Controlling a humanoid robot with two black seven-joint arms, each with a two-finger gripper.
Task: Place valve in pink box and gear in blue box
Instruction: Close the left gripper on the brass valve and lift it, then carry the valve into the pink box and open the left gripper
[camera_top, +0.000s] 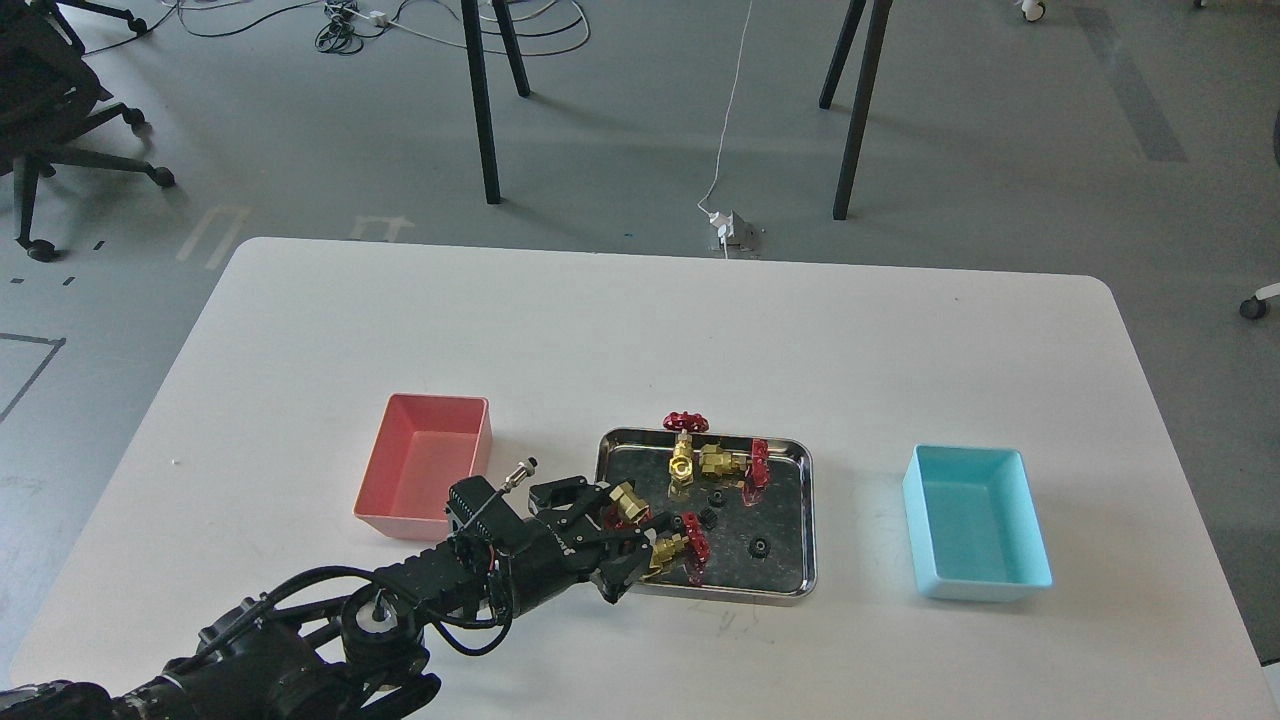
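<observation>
My left gripper (626, 512) reaches over the left edge of the steel tray (810, 520), its two fingers closed around the brass body of a valve (627, 500) low in the tray. A second valve (675, 547) with a red handwheel lies just right of the fingertips. Two more valves (684, 447) (730, 462) stand at the tray's back. Tiny black gears (716, 497) (760, 546) lie on the tray floor. The pink box (425, 465) is just left of the gripper, and the blue box (975, 520) is far right. Both boxes look empty. My right gripper is out of view.
All of this sits on a white table (640, 340). My left arm (420, 590) crosses the table's front left, close to the pink box's front corner. Beyond the far edge are the floor, table legs and a cable.
</observation>
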